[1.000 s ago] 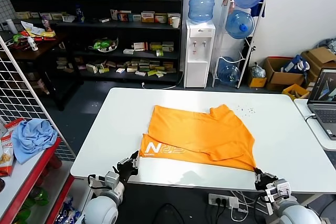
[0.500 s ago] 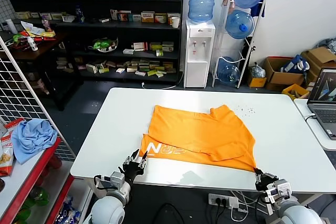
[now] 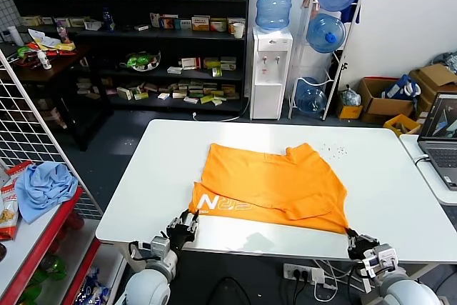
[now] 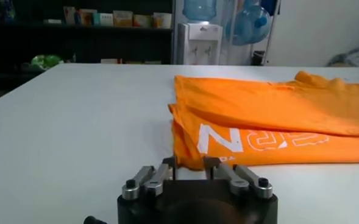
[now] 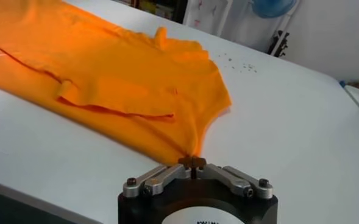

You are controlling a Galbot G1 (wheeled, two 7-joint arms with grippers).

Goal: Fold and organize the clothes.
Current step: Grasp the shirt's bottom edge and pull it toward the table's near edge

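Note:
The orange T-shirt (image 3: 271, 187) lies partly folded on the white table (image 3: 161, 176), its white lettering (image 3: 223, 203) facing up along the near-left edge. My left gripper (image 3: 187, 225) is at the table's near edge, open, with the shirt's near-left corner between its fingers; the left wrist view shows the gripper (image 4: 189, 163) and the shirt (image 4: 270, 109) spread beyond it. My right gripper (image 3: 355, 237) is shut on the shirt's near-right corner; the right wrist view shows the gripper (image 5: 192, 162) pinching the cloth (image 5: 106, 73).
A laptop (image 3: 441, 130) sits on a side table at the right. A red shelf at the left holds a light blue cloth (image 3: 44, 187). A water dispenser (image 3: 271, 69) and stocked shelves stand behind the table. Small specks (image 3: 332, 149) lie near the far right.
My left gripper shifted slightly at the shirt's near-left corner. The lettered edge has stayed in place. The right gripper has not moved.

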